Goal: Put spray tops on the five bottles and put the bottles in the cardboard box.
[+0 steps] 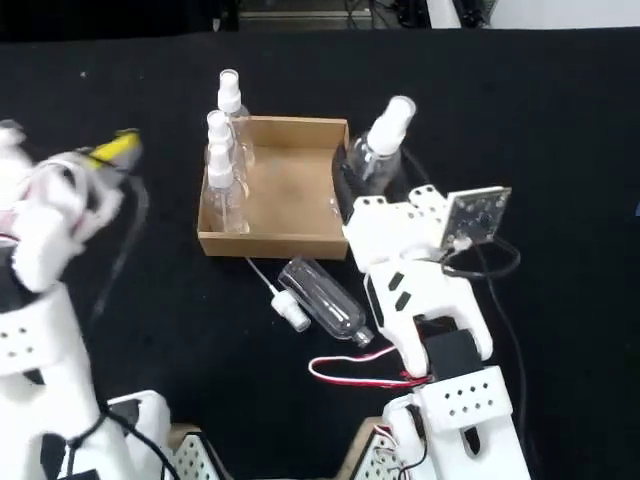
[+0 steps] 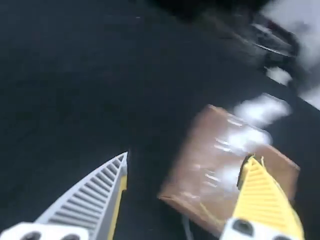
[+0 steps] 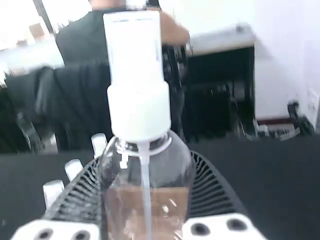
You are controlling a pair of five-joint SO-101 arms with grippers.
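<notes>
now the right gripper (image 1: 368, 178) clamps a capped bottle (image 1: 388, 130) at three o'clock of the cardboard box (image 1: 290, 243); left gripper (image 1: 112, 150) hangs spread open at nine o'clock.

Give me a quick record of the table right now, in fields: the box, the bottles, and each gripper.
Box: cardboard box, open, mid-table
In box: three capped bottles, upright along its left wall
Right gripper: shut on fourth bottle, spray top on, upright at the box's right wall
Left gripper: open, empty, off to the box's left
On table: fifth bottle lying in front of the box, loose spray top beside it, not fitted
</notes>
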